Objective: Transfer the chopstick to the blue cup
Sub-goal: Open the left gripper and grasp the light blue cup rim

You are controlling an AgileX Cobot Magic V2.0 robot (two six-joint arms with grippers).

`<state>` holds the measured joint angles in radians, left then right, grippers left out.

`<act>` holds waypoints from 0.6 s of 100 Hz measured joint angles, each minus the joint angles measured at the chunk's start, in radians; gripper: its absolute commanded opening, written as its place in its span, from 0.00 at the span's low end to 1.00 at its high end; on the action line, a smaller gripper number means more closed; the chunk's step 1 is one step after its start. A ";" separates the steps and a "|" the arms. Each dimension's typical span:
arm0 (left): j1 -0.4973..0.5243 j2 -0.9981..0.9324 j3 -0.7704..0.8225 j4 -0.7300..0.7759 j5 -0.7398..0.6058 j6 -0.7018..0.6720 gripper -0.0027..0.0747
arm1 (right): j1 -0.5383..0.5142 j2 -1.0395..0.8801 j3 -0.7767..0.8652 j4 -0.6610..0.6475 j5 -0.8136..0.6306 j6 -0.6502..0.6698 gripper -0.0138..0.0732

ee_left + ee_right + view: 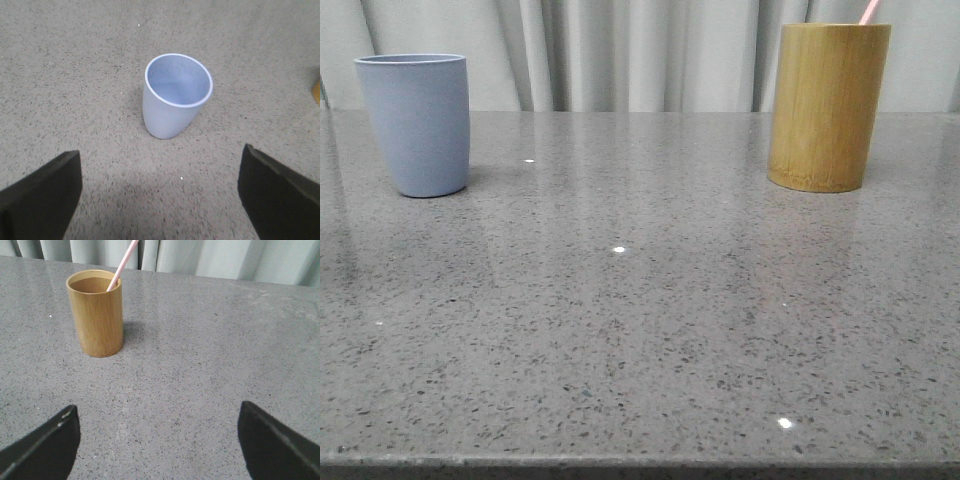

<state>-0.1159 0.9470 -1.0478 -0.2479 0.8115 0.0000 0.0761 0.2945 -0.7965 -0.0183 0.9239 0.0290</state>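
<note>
The blue cup (417, 122) stands upright at the far left of the grey table; in the left wrist view the blue cup (175, 95) is empty. A pale pink chopstick (868, 11) leans out of the yellow-brown bamboo holder (827, 105) at the far right; it also shows in the right wrist view (121, 265) inside the holder (97, 312). My left gripper (160, 195) is open and empty, above the table short of the cup. My right gripper (160, 440) is open and empty, well short of the holder. Neither gripper shows in the front view.
The speckled grey stone table (640, 300) stretches between cup and holder. Pale curtains (640, 50) hang behind the far edge. The table's front edge (640, 465) runs along the bottom of the front view.
</note>
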 measured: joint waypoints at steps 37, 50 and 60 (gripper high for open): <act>0.000 0.374 -0.234 -0.009 -0.006 0.034 0.81 | 0.000 0.000 0.000 0.000 0.000 0.000 0.89; 0.000 0.461 -0.275 -0.028 -0.008 0.037 0.81 | 0.000 0.000 0.000 0.000 0.000 0.000 0.89; 0.000 0.512 -0.291 -0.032 -0.010 0.040 0.79 | 0.000 0.000 0.000 0.000 0.000 0.000 0.89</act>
<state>-0.1159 1.4590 -1.3387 -0.2798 0.8012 0.0405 0.0761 0.2945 -0.7965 -0.0183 0.9239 0.0290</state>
